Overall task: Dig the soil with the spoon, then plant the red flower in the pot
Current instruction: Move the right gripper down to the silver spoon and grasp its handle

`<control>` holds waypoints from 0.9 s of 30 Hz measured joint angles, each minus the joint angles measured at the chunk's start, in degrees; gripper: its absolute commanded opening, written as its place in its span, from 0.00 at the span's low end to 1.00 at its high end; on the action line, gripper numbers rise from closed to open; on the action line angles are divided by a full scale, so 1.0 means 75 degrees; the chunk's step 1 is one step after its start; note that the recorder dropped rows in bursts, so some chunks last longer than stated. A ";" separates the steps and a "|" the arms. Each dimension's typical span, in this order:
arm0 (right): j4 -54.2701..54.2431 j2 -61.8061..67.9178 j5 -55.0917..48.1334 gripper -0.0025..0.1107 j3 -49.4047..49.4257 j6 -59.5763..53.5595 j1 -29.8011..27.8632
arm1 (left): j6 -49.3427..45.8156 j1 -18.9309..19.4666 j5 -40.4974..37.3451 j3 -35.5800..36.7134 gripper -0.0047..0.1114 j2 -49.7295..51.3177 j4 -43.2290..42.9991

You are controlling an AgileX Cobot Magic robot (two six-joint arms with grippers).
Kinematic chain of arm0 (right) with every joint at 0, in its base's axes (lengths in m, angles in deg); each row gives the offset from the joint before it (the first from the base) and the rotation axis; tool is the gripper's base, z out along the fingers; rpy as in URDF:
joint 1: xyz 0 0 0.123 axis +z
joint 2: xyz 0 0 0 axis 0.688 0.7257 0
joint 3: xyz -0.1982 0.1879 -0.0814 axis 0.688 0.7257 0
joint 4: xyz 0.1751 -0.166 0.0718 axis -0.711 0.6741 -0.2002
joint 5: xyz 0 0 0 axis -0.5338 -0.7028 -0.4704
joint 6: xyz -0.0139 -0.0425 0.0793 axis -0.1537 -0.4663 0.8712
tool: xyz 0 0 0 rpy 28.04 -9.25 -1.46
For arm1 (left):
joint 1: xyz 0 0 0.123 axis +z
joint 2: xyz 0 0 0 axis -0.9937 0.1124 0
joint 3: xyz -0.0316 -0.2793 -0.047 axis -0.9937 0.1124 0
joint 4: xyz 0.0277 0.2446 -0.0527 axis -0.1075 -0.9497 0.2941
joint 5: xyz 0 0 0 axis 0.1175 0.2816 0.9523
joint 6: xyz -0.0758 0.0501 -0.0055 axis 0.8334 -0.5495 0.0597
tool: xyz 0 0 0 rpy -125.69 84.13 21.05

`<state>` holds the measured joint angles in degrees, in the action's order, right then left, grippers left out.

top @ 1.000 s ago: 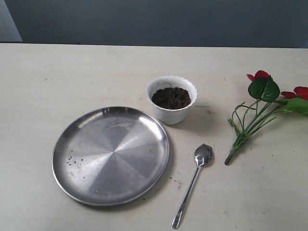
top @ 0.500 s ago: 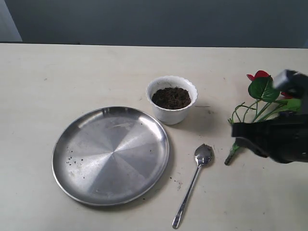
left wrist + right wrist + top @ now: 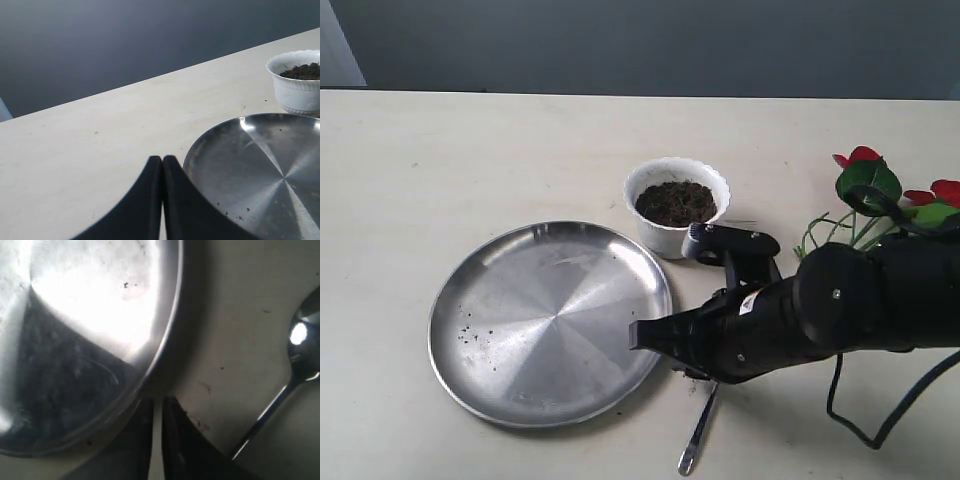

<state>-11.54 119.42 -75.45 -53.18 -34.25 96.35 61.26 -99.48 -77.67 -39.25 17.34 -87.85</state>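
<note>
The white scalloped pot (image 3: 677,222) stands behind the plate with dark soil (image 3: 675,202) in it; it shows also in the left wrist view (image 3: 296,87), soil (image 3: 302,71) at its rim. The red flower (image 3: 865,185) lies on the table at far right. Only the spoon's handle end (image 3: 696,442) shows under my right arm; the right wrist view has its bowl (image 3: 305,347) beside the fingers. My right gripper (image 3: 638,335) (image 3: 156,405) hovers low at the plate's near-right rim, shut and empty. My left gripper (image 3: 162,159) is shut, empty, left of the plate.
A large round steel plate (image 3: 550,320) with a few soil crumbs lies left of the pot and spoon; its rim (image 3: 167,340) runs just ahead of my right fingers. The right arm's black cable (image 3: 880,430) hangs near the table's front right.
My right arm has swept in from the right edge, across the spoon, to the plate's rim. Pot, flower and plate have not moved.
</note>
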 measured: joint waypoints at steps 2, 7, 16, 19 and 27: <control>0.0606 -0.0089 0.0075 0.09 0.0000 0.0000 0.0000 | 0.0000 0.0000 0.0000 0.0000 0.04 0.0000 0.0000; 0.4951 -0.0360 -0.1065 0.09 -0.0768 0.1187 -0.0779 | 0.0000 0.0000 0.0000 0.0000 0.04 0.0000 0.0000; 0.9229 -0.0544 -0.6651 0.09 -0.3078 0.6519 -0.0512 | 0.0000 0.0000 0.0000 0.0000 0.04 0.0000 0.0000; 0.7936 -0.0543 -0.5735 0.09 -0.2850 0.6253 -0.0072 | 0.0000 0.0000 0.0000 0.0000 0.04 0.0000 0.0000; 0.7848 -0.0515 -0.3744 0.14 -0.1460 0.8504 0.0630 | 0.0000 0.0000 0.0000 0.0000 0.04 0.0000 0.0000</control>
<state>47.32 115.56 -103.53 -64.13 29.53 101.07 61.26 -99.48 -77.67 -39.25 17.34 -87.85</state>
